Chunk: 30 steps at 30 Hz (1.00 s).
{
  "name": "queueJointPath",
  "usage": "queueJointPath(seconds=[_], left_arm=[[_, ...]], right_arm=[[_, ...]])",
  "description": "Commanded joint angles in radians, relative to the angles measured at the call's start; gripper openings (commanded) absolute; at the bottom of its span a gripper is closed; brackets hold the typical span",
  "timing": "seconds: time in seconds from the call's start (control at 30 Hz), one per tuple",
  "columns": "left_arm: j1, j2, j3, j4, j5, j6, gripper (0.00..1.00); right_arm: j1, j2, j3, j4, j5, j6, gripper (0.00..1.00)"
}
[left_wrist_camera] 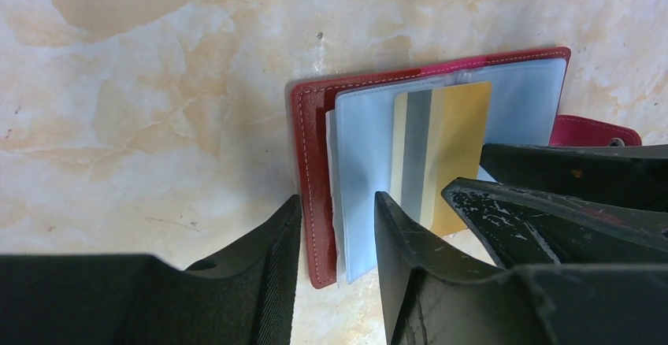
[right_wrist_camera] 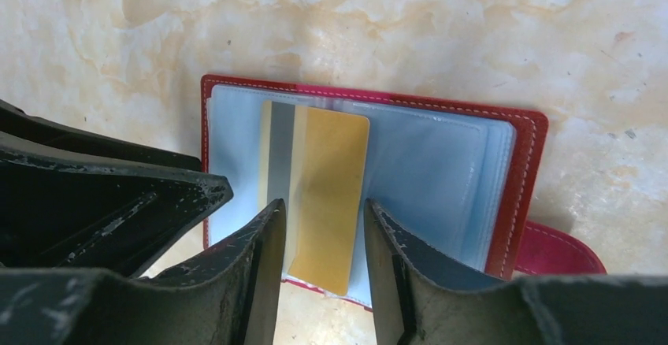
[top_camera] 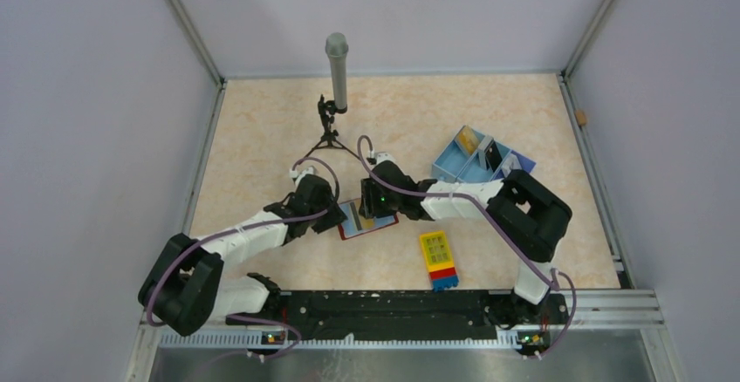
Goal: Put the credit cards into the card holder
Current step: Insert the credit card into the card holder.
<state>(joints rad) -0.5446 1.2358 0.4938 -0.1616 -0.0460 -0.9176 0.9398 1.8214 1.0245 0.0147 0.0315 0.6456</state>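
Right gripper (right_wrist_camera: 324, 205) jaws apart, yellow-gold card (right_wrist_camera: 335, 156) lying in the gap, flat on the open card holder (right_wrist_camera: 524, 164). Left gripper (left_wrist_camera: 339, 199) also parted, straddling the holder's red side edge. The grippers crowd each other. Bare table (left_wrist_camera: 157, 85) beyond both.

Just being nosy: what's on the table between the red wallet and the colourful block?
Nothing: in the overhead view, only bare table separates the wallet from the block.
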Motion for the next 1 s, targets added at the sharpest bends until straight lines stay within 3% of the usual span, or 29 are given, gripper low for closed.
queueJointPath(seconds=[0.0,0.27,0.63,0.8,0.97], left_arm=[[0.005,0.026,0.008,0.051,-0.01,0.006,0.4],[0.005,0.05,-0.001,0.082,0.01,0.001,0.39],[0.006,0.049,-0.011,0.103,0.038,-0.01,0.38],[0.005,0.014,-0.006,0.056,-0.013,-0.001,0.4],[0.008,-0.064,0.004,-0.007,-0.06,0.021,0.61]], right_arm=[[0.0,0.033,0.044,0.002,-0.055,-0.016,0.38],[0.027,0.047,0.069,0.015,-0.09,0.006,0.29],[0.053,0.062,0.088,0.034,-0.085,0.066,0.29],[0.054,-0.011,0.084,-0.025,0.006,0.036,0.4],[0.046,-0.155,0.086,-0.169,0.141,-0.048,0.56]])
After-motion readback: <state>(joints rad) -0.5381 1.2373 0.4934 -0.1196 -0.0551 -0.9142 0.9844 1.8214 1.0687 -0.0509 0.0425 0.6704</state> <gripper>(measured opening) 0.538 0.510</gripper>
